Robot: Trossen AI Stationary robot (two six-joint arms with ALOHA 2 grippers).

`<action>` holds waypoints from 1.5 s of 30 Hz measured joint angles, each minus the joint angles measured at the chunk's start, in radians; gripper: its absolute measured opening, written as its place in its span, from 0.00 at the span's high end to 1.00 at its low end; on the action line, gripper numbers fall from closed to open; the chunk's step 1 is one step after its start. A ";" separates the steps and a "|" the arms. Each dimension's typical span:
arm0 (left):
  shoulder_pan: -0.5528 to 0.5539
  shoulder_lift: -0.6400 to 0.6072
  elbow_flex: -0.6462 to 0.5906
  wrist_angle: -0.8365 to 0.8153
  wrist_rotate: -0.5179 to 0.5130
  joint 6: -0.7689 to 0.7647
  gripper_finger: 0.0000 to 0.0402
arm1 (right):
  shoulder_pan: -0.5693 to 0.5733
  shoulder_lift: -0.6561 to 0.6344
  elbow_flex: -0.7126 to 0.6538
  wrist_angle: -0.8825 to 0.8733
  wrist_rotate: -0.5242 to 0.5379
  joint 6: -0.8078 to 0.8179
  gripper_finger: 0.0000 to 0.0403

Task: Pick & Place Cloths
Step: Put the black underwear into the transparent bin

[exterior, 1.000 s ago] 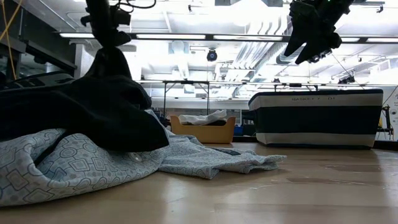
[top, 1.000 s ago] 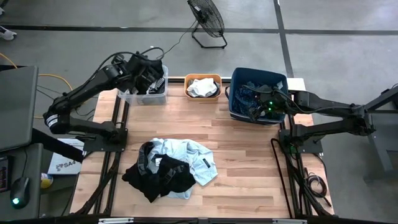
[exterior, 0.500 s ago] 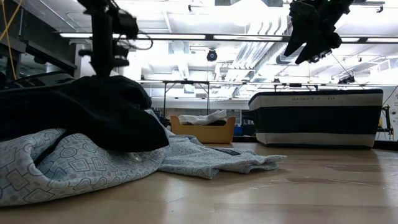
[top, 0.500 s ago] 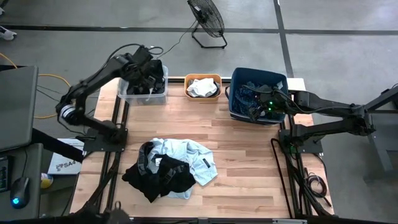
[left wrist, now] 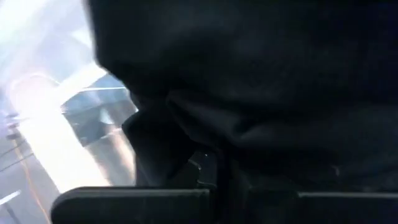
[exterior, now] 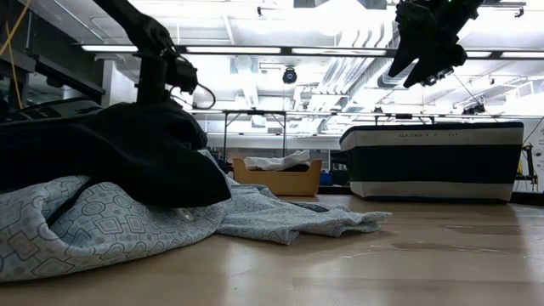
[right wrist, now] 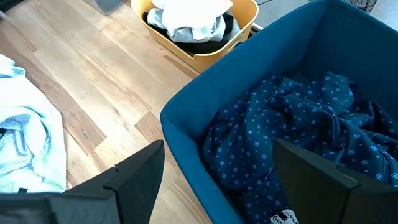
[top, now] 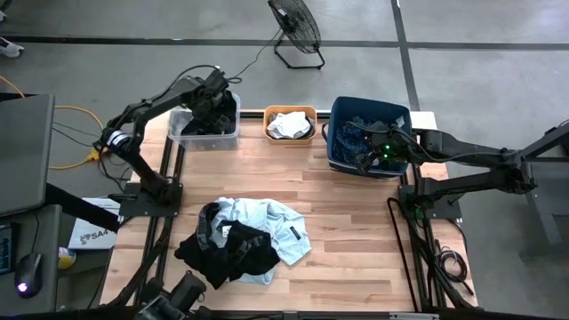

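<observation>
Black fabric filled the left wrist view, pressed against the left pincer [top: 216, 100]; its fingers were shut. That arm reached from its base, elbow raised, down into the clear bin [top: 183, 138] at the tabletop's [top: 356, 231] far left corner, which held a dark cloth [top: 222, 114]. Right pincer [top: 366, 158]: fingers spread apart, empty, poised over the dark blue bin [top: 338, 116] holding the navy dotted cloth [right wrist: 280, 137]; arm stretched level from the right. Orange bin [top: 289, 113]: white cloth [top: 289, 124] inside. Near the front edge: a heap of black cloth [top: 233, 253] upon light blue cloth [top: 276, 222].
</observation>
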State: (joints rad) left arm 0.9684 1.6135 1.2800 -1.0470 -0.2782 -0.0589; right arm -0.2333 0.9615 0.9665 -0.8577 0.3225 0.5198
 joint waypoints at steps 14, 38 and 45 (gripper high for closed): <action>0.001 0.042 0.000 -0.034 0.082 0.032 1.00 | 0.000 0.000 -0.002 0.001 0.000 0.000 0.28; 0.000 -0.154 -0.001 -0.022 0.037 0.024 0.54 | 0.000 0.000 -0.101 0.100 -0.016 0.000 0.28; 0.000 -0.248 -0.001 0.195 0.042 0.028 0.51 | 0.000 0.000 -0.101 0.117 -0.016 -0.001 0.28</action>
State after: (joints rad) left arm 0.9684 1.3656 1.2793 -0.8520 -0.2365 -0.0304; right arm -0.2329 0.9615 0.8658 -0.7406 0.3069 0.5190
